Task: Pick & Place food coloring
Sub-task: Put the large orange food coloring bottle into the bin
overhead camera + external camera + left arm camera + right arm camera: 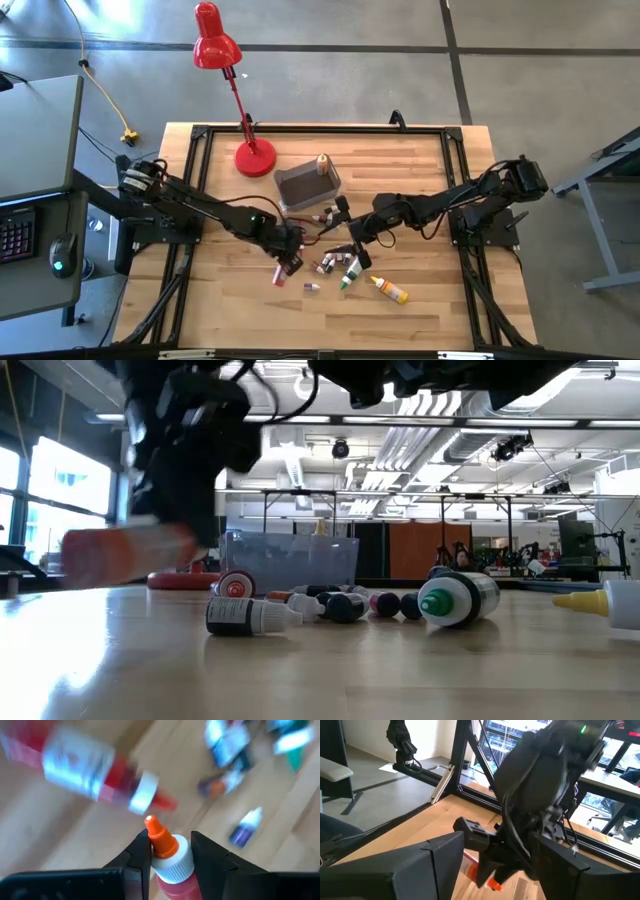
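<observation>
Several small food coloring bottles lie scattered on the wooden table, among them a green-capped one, a yellow one and a dark one with a white cap. My left gripper is shut on a red bottle with an orange pointed cap. Just ahead of it, a second red bottle lies on its side on the table. My right gripper hovers open over the cluster, facing the left gripper. My left gripper pinches the red bottle between its two fingers at the white collar just below the orange cap. The cap tip sticks out forward past the fingertips. In the low view the bottle shows blurred, roughly level and clear of the table.
A grey translucent bin stands behind the cluster, with one orange-capped bottle upright at its far side. The red desk lamp's base sits to the bin's left. Bare wood lies toward the near edge.
</observation>
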`<action>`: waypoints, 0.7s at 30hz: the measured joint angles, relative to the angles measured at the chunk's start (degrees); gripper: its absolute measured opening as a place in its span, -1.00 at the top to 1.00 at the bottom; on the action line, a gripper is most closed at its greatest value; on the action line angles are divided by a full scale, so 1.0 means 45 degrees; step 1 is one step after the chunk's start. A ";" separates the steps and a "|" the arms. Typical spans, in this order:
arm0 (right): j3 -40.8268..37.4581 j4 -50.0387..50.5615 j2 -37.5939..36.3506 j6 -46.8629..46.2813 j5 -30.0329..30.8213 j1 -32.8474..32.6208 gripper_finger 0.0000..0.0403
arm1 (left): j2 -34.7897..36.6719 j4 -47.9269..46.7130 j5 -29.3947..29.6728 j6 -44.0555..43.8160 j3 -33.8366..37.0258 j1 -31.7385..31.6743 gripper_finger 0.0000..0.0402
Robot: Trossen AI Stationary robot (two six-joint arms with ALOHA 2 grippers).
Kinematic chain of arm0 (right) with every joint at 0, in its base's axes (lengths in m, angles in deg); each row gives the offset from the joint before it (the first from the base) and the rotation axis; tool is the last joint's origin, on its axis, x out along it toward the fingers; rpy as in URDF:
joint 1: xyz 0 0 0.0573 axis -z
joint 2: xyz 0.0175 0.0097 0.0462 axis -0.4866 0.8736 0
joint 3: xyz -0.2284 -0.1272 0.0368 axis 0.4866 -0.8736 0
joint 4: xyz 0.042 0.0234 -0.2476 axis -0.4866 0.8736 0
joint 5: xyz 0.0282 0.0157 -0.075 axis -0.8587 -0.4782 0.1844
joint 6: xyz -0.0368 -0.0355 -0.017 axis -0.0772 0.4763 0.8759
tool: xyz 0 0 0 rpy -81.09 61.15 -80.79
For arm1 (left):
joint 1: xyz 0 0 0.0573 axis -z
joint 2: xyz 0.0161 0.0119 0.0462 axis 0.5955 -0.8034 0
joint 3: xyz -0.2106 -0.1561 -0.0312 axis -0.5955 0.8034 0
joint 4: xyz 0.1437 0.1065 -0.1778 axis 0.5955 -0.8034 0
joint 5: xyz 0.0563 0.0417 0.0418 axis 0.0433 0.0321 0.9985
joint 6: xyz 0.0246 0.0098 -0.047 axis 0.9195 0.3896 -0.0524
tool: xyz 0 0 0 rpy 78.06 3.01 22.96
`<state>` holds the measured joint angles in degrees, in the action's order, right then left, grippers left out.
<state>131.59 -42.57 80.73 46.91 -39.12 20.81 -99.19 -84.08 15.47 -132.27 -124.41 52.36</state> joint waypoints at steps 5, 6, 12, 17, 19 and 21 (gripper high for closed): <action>0.0006 0.0383 -0.0289 -0.0053 0.0561 -0.0299 -0.07 | 0.0024 -0.1777 0.4145 0.1809 -0.1779 0.0008 0.47; 0.0025 0.0624 -0.0497 -0.0012 0.1129 -0.0426 -0.07 | 0.0024 -0.1993 0.5269 0.2179 -0.2094 0.0010 0.46; -0.0017 0.4628 -0.2646 -0.0313 0.5960 -0.1563 -0.07 | 0.0097 -0.1082 1.1115 0.4072 -0.2893 -0.0522 0.44; 0.0026 0.7085 -0.4178 -0.2139 0.8929 -0.2502 -0.07 | -0.0028 0.0806 1.2655 0.5700 -0.2892 -0.1777 0.44; 0.0002 0.8058 -0.4353 -0.2916 0.9304 -0.2772 -0.07 | -0.0229 0.1695 1.2722 0.6206 -0.2765 -0.2425 0.44; -0.0027 0.8769 -0.4403 -0.3573 0.9258 -0.2956 -0.07 | -0.0552 0.2412 1.2549 0.6641 -0.2610 -0.3058 0.44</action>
<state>131.47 -3.11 60.92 30.83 2.54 7.50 -101.67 -73.23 71.94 -102.38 -136.16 38.60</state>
